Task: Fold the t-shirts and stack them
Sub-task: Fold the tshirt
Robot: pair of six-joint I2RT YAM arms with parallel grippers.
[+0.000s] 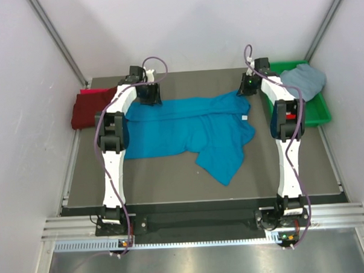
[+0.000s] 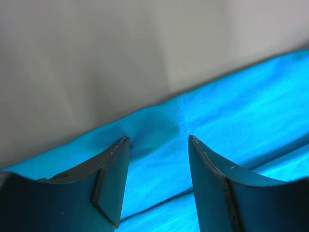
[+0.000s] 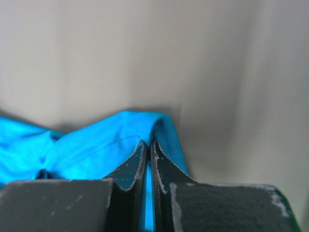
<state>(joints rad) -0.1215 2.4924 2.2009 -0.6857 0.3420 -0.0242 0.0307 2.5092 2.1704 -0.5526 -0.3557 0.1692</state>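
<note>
A turquoise-blue t-shirt point(image 1: 188, 130) lies spread and partly rumpled across the middle of the dark table. My left gripper point(image 1: 149, 97) is at the shirt's far left edge. In the left wrist view the left gripper point(image 2: 158, 142) is open, its fingers point(image 2: 113, 169) pressing down on the cloth point(image 2: 231, 111) with fabric lying between them. My right gripper point(image 1: 247, 88) is at the shirt's far right corner. In the right wrist view the right gripper point(image 3: 148, 143) is shut on a raised fold of the turquoise cloth point(image 3: 96, 142). A dark maroon t-shirt point(image 1: 87, 111) lies at the far left.
A red cloth point(image 1: 90, 91) peeks out behind the maroon shirt. A green bin point(image 1: 317, 109) stands at the far right with a pale grey-blue shirt point(image 1: 303, 80) heaped in it. White walls close in the table on three sides.
</note>
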